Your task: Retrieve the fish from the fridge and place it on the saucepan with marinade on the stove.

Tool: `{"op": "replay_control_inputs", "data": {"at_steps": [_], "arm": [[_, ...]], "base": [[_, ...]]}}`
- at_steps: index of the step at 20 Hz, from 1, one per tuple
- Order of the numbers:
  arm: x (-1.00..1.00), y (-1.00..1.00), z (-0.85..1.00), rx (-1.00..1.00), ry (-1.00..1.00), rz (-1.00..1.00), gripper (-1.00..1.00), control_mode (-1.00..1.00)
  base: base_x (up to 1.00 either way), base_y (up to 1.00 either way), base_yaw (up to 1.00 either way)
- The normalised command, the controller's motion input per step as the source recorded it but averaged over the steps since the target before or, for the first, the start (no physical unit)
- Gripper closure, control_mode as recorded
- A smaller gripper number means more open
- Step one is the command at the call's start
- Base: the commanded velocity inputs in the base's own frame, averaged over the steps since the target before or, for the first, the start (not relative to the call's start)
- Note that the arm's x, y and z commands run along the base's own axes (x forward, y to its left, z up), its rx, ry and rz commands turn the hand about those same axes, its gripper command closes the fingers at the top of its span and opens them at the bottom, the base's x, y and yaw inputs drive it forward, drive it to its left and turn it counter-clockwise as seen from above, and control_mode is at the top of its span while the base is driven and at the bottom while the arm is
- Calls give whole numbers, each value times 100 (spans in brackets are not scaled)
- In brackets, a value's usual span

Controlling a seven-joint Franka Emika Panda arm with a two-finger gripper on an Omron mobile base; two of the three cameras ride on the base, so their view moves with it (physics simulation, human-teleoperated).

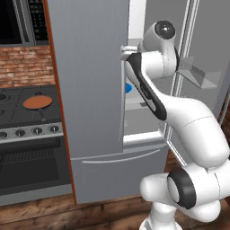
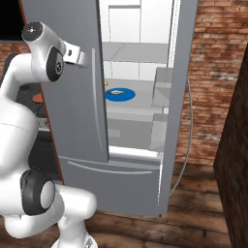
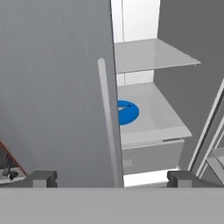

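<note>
The fridge (image 2: pixel 72 116) has its left door shut and its right door (image 2: pixel 179 97) swung open. On a middle shelf lies a blue plate (image 2: pixel 119 94) with the small grey fish (image 2: pixel 116 91) on it. In the hand view the plate (image 3: pixel 129 113) and fish (image 3: pixel 125 107) peek out past the left door's edge. My gripper (image 3: pixel 113 179) is open and holds nothing. It hovers in front of the fridge at upper-door height (image 1: pixel 127 48), well short of the shelf. The saucepan with reddish-brown marinade (image 1: pixel 37 102) sits on the stove (image 1: pixel 27 117) at the left.
The shut left door and its long vertical handle (image 3: pixel 109 127) stand between my hand and part of the shelf. Grey shelves (image 3: pixel 148 54) sit above and below the plate. Door bins (image 1: pixel 202 76) line the open right door. A tiny orange lump (image 2: pixel 106 83) rests behind the plate.
</note>
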Motion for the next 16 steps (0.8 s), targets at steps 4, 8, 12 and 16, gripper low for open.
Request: {"op": "replay_control_inputs", "data": {"at_steps": [4,8,12,16], "arm": [[27,-4,-6,0,2,8,-100,-100],[39,-4,-22,0,0,7,-100,-100],[44,-5,-38,0,-3,5,-100,-100],[40,0,-34,-2,-3,0,-100,-100]], "base": [[0,0,0],[0,0,0],[0,0,0],[0,0,0]]}}
